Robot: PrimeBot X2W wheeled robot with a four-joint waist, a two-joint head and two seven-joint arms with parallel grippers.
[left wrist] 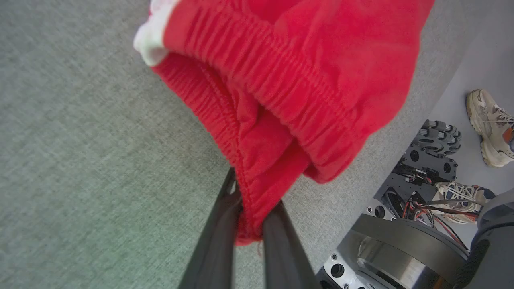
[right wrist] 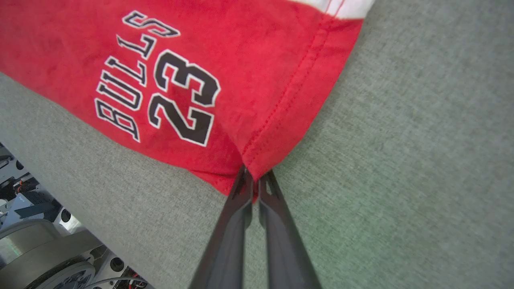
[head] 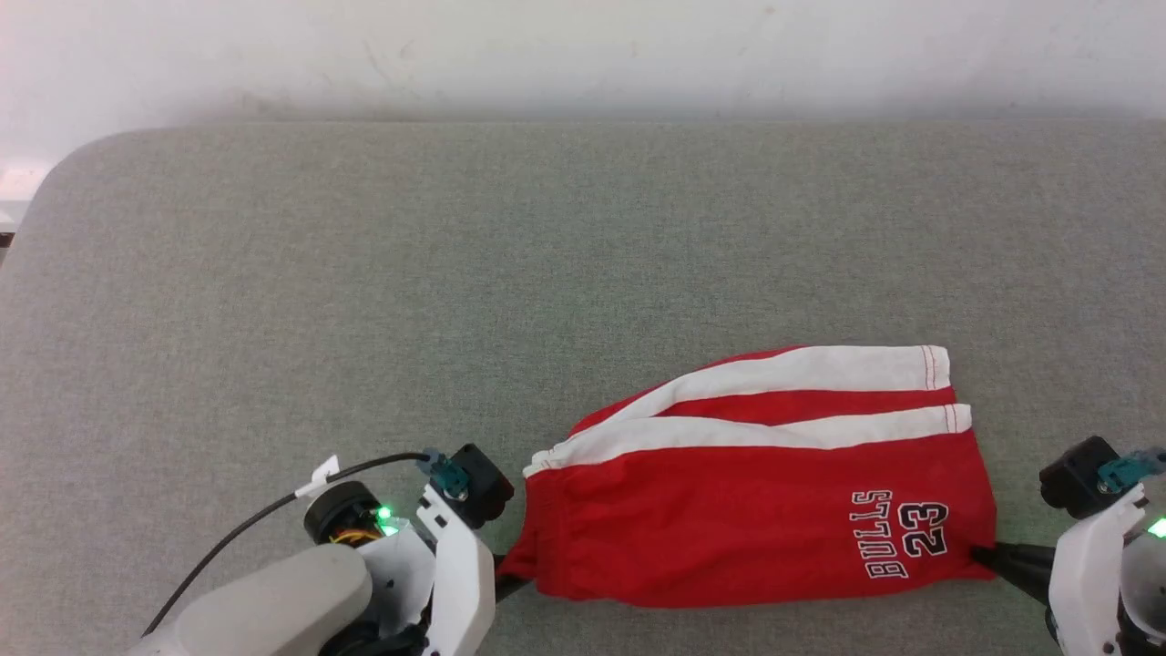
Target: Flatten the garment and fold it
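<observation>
The garment, a pair of red shorts, is lying on the near right part of the grey tabletop, close to its near edge. It is folded over so that its two white stripes are running side by side along its far side. The gathered waistband is facing left and the leg hems are facing right. A black-and-white print reading BULLS 23 is sitting by the right hem, turned sideways in the head view.

The left claw is reaching in from the near left and pinching the garment's near left corner. In the left wrist view its two dark fingers are pressing together on a bunch of red waistband fabric, and just beyond them the waistband is gaping open.

The right claw is reaching in from the near right and pinching the near right corner at the hem. In the right wrist view its fingers are almost touching, with a thin fold of stitched red hem caught between the tips.

The garment's near edge is running fairly straight from one claw to the other.

Past the tabletop's near edge, the left wrist view is showing the robot's dark base and a person's two pale sneakers on the floor. A pale wall is standing behind the tabletop's far edge.
</observation>
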